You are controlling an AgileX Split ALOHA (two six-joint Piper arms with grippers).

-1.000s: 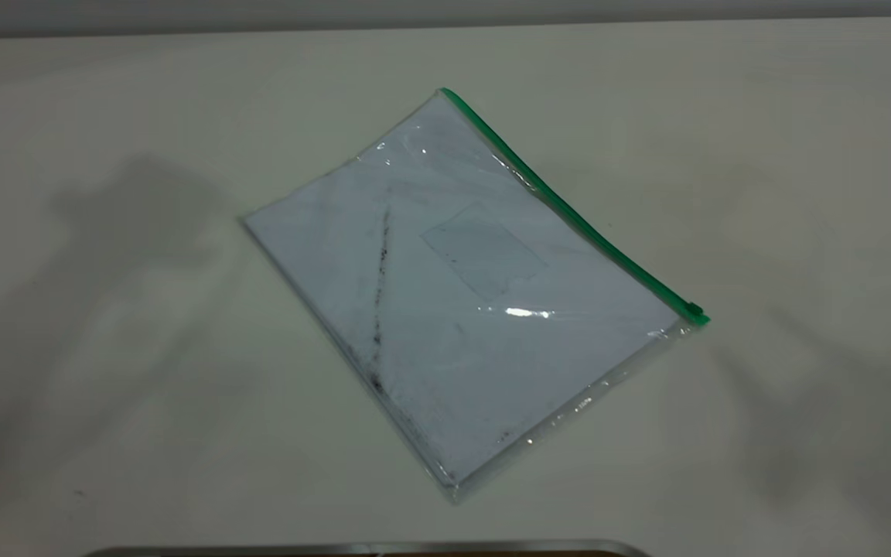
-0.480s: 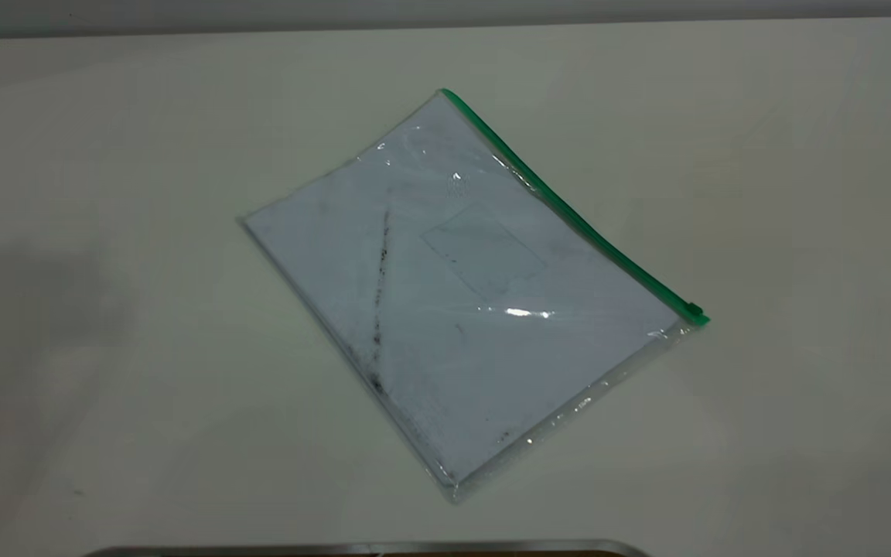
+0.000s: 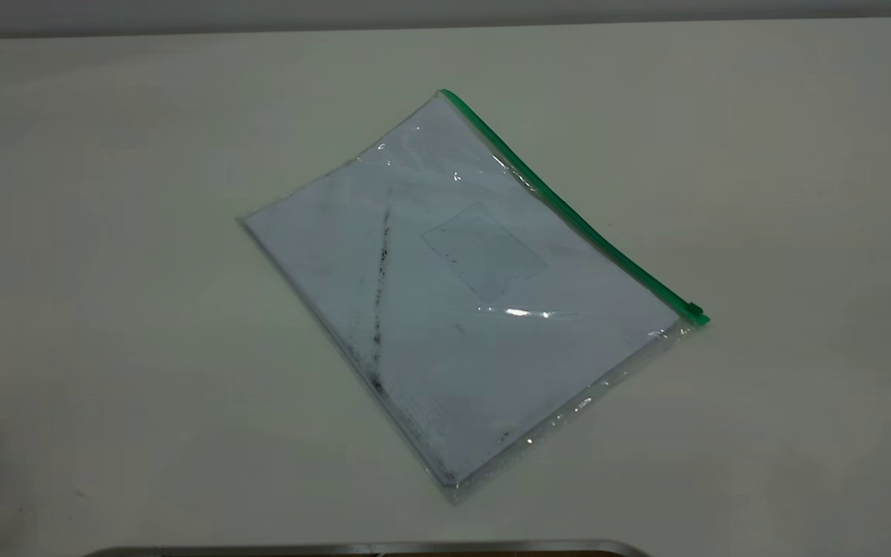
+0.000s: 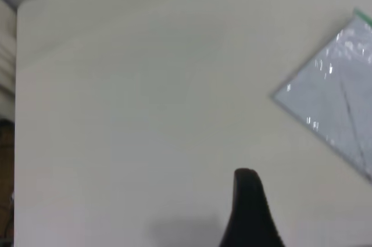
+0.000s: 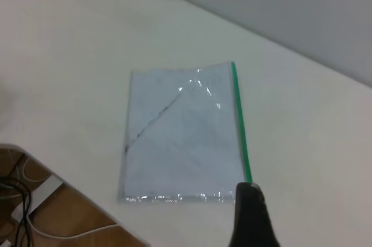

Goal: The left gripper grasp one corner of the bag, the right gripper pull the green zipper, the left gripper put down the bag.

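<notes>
Exterior view shows the bag flat mid-table, its long axis running from 11 toward 4 o'clock, the green zipper on its far-right edge with the slider at the 4 o'clock end. Neither arm appears there. Only one dark finger shows for the left gripper and the right gripper, so spread cannot be told. Both hang well apart from the bag; which is nearer cannot be judged.
</notes>
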